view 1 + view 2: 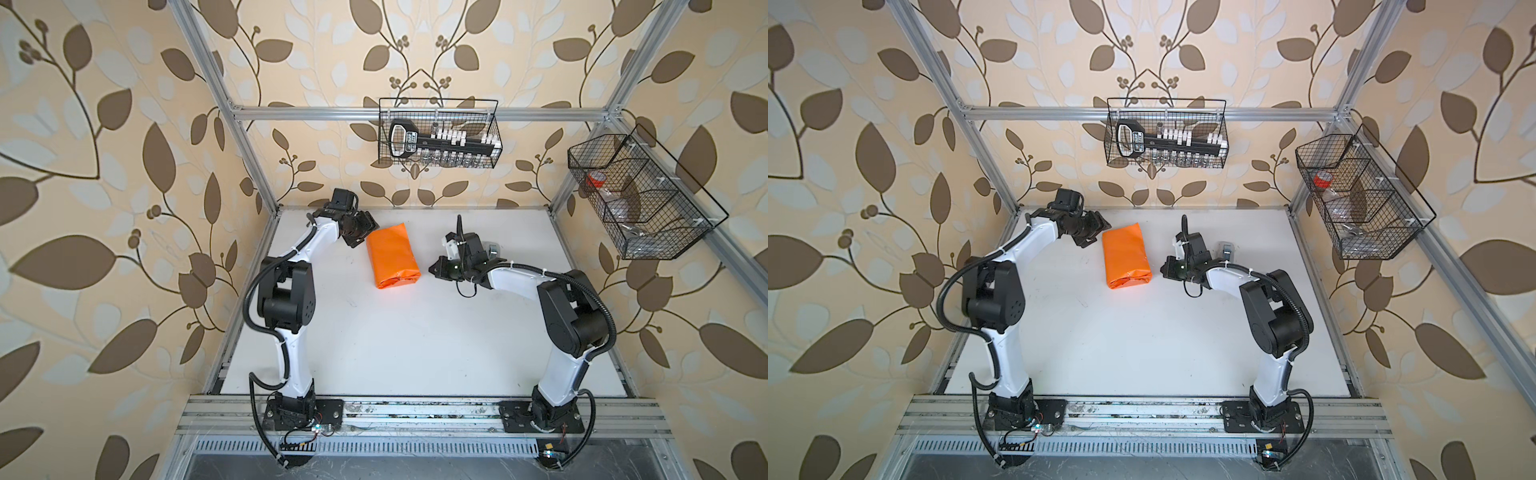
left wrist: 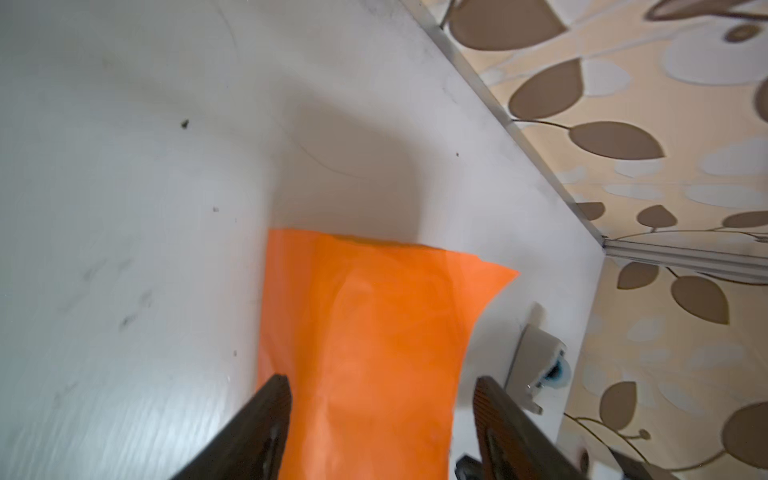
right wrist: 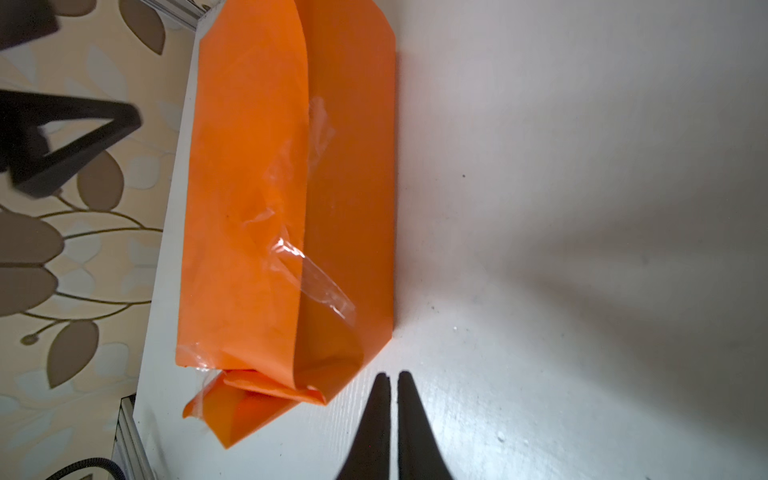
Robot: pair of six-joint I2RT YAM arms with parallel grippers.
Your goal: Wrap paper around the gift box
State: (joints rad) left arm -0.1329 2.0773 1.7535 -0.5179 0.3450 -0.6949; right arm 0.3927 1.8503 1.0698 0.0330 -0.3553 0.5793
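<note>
Bright, soft shadows, blurred wrist views

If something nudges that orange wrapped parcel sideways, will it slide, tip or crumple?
It would likely slide rather than tip: the orange parcel lies long and low on the table. Its far end looks flatter, perhaps unfilled, so it would probably crumple. The glossy surface and wrinkled clear tape may make it slippery.

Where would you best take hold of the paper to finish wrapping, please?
Pinch the paper at its far end, which looks flat and unfolded, coming from the left, where the open left gripper is nearest. The near end is folded and taped.
</note>
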